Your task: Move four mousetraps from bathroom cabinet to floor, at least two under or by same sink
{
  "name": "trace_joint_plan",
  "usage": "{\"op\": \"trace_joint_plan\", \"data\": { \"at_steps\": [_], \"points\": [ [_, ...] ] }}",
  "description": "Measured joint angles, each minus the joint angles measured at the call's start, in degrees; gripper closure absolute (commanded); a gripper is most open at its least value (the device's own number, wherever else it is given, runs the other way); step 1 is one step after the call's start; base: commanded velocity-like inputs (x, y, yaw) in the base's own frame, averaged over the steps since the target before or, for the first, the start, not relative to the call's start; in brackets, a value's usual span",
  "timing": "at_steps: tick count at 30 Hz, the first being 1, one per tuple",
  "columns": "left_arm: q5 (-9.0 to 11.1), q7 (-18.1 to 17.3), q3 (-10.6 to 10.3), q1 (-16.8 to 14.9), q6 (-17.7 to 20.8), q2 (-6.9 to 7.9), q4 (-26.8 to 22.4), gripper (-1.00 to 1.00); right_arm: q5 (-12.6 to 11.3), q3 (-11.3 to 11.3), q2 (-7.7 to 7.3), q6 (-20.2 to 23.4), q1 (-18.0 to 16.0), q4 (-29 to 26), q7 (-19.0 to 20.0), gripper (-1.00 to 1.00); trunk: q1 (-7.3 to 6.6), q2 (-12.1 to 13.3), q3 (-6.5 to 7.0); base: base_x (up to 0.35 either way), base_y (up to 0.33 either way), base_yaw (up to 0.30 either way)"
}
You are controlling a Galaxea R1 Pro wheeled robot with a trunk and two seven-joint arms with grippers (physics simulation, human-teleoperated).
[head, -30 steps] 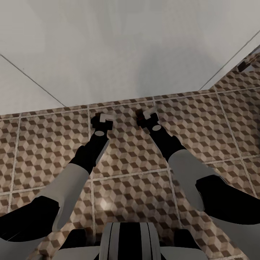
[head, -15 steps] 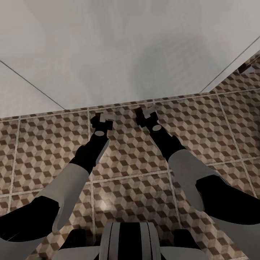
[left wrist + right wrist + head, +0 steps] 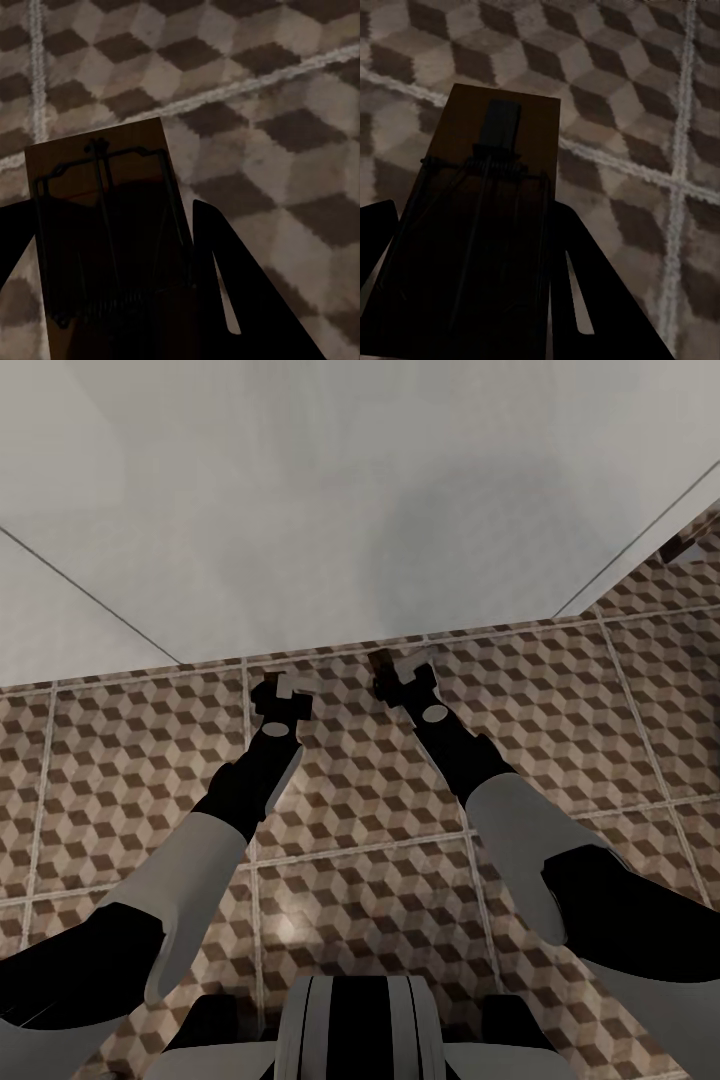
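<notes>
We hold one mousetrap (image 3: pixel 101 225) pinched in our left hand (image 3: pixel 283 695) and another mousetrap (image 3: pixel 484 217) in our right hand (image 3: pixel 405 682), both at frame centre above the bathroom floor (image 3: pixel 380 920). Released from here, either could flip or bounce away.

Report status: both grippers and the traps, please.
Left gripper shut on trap. Right gripper shut on trap. Both low over floor. Nothing in the way.

Both mousetraps (image 3: pixel 105 232) (image 3: pixel 484 225) are cut off by the wrist views' edges.
</notes>
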Motion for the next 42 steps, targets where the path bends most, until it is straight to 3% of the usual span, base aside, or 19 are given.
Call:
{"op": "trace_joint_plan", "data": {
  "at_steps": [27,34,42],
  "points": [
    [-0.03,-0.15,-0.05,0.0,-0.44,0.0,-0.58,1.0,0.0,0.0,0.0,-0.04,0.0,0.06,0.0,1.0,0.0,0.0,0.0,0.0,0.0,0.0],
    [0.05,-0.42,-0.17,0.0,-5.94,0.0,1.3,1.0,0.0,0.07,0.0,-0.04,0.0,0.13,0.0,1.0,0.0,0.0,0.0,0.0,0.0,0.0],
    [0.76,-2.2,-0.18,0.0,-7.23,-0.01,3.77,1.0,0.0,0.09,0.0,-0.04,0.0,0.19,0.02,1.0,0.0,0.0,0.0,0.0,0.0,0.0]
  ]
}}
